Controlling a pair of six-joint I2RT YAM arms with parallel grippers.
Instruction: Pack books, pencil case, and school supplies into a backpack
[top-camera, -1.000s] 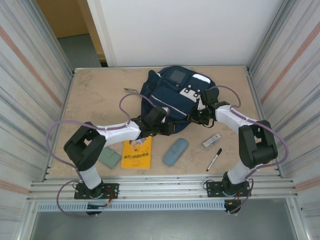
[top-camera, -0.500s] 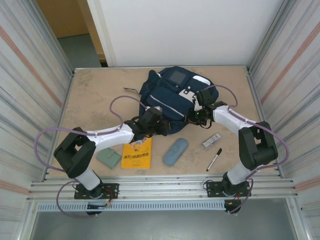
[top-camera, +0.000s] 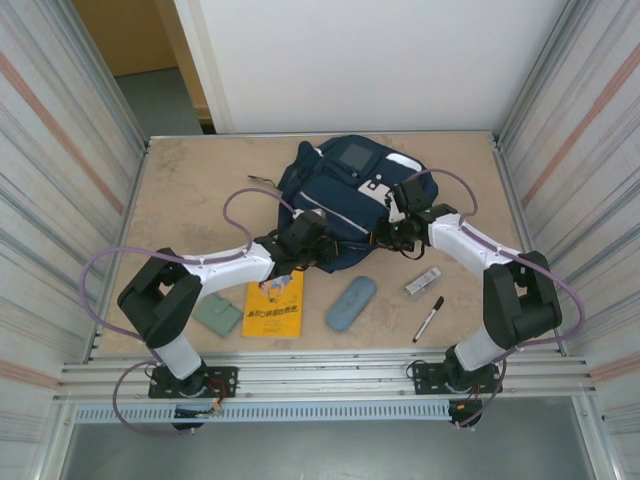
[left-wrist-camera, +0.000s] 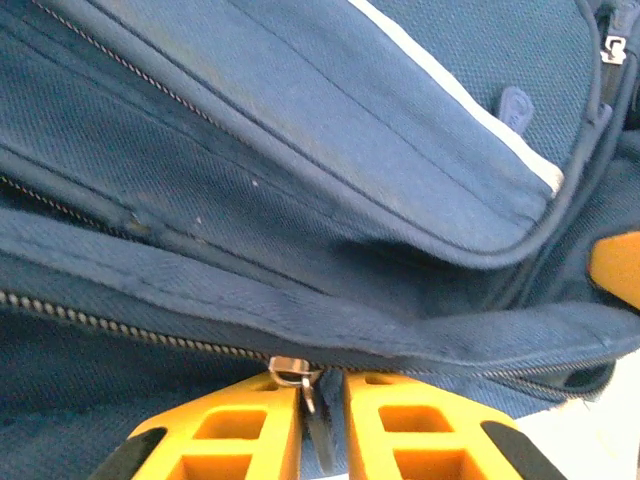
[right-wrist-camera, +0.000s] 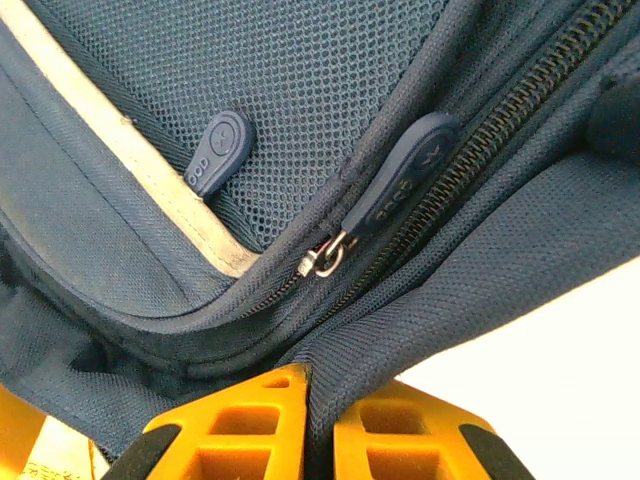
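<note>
A beige marbled tabletop (top-camera: 190, 190) sits between ribbed metal side walls (top-camera: 60, 150), with a white panel (top-camera: 370, 60) behind it.

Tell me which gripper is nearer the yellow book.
Left. The left gripper is at the near edge of the backpack, just beyond the book; the right gripper grips it farther right.

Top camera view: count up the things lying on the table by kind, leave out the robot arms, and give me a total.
Backpack: 1
Yellow paperback book: 1
Blue-grey pencil case: 1
Black marker pen: 1
Silvery-white bar: 1
Grey-green square pad: 1
Total: 6
</note>
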